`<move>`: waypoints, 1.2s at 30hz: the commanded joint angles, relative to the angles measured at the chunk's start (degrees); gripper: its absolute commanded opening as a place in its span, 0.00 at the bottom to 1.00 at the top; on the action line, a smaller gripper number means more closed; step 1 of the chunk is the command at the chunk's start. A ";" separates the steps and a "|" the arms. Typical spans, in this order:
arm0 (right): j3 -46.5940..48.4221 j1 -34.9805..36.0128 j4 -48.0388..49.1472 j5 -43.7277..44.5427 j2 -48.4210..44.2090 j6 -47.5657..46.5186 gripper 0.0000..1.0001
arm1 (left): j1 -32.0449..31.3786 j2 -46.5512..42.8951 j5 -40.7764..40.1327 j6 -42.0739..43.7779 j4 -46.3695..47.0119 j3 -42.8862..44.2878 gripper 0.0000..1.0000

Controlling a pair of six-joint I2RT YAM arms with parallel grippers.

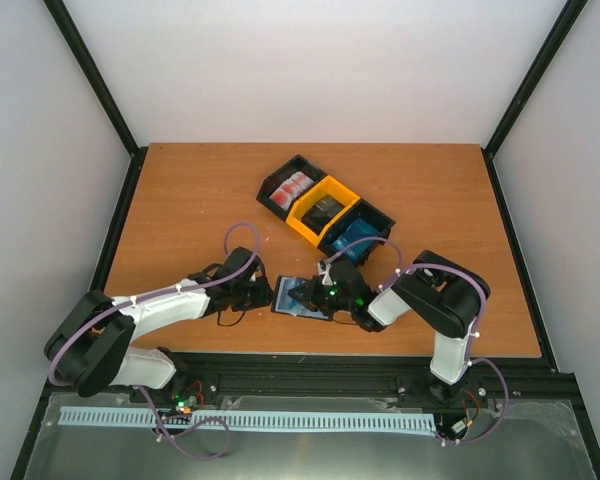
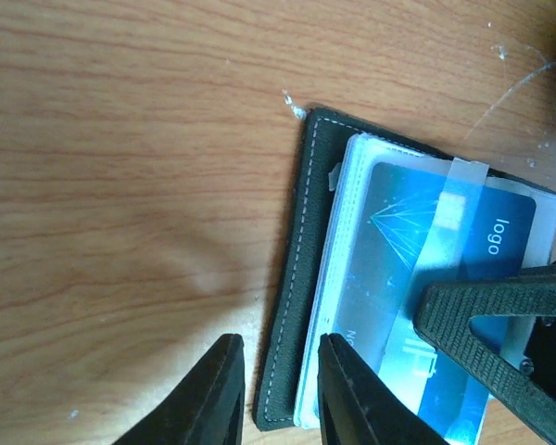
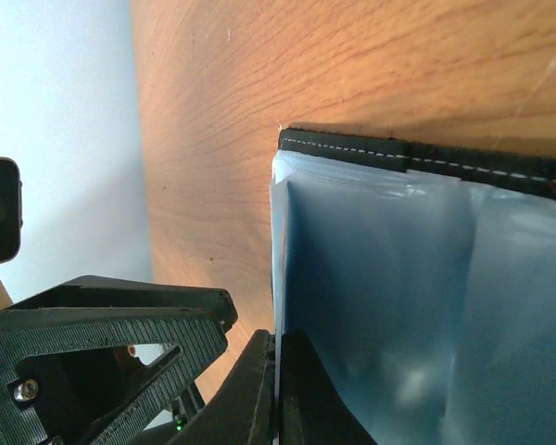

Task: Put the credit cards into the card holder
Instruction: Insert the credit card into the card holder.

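Note:
The card holder [image 1: 302, 298] lies open on the table near the front edge, between my two grippers. It is black with white stitching [image 2: 301, 278] and has pale blue clear pockets. A bright blue card [image 2: 426, 278] marked "logo" lies in its pockets. My left gripper [image 2: 278, 399] is slightly open, astride the holder's stitched border, with one finger beside it and one over the pocket stack. My right gripper [image 3: 278, 394] is shut on the thin edge of a clear pocket leaf [image 3: 371, 306]. One of its ribbed fingers [image 2: 500, 320] lies over the blue card.
Three joined bins stand behind the holder. A black one holds red-and-white cards [image 1: 290, 187], a yellow one [image 1: 323, 212] holds something dark, and another black one holds blue cards [image 1: 356, 237]. The table's front edge lies just in front of the grippers. The left gripper's finger [image 3: 102, 343] sits close to the right gripper.

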 commanded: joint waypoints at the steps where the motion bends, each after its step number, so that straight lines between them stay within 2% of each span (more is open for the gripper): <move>1: -1.68 0.26 6.95 0.58 1.62 2.03 0.03 | 0.56 -1.71 3.11 -1.41 1.25 -0.68 0.27; 13: -4.27 0.22 18.36 -0.19 3.98 4.59 0.03 | 2.86 -2.78 15.06 -4.48 10.55 -3.29 0.40; 22: -4.73 0.18 19.25 -0.39 3.95 4.40 0.03 | 3.69 -1.07 17.19 -5.02 13.51 -4.16 0.45; 32: -4.95 0.18 19.65 -0.44 4.40 4.58 0.03 | 4.24 1.59 17.42 -4.91 15.28 -4.50 0.48; 36: -4.82 0.18 19.58 -0.73 4.47 4.49 0.03 | 4.22 1.37 19.16 -5.04 17.50 -4.88 0.44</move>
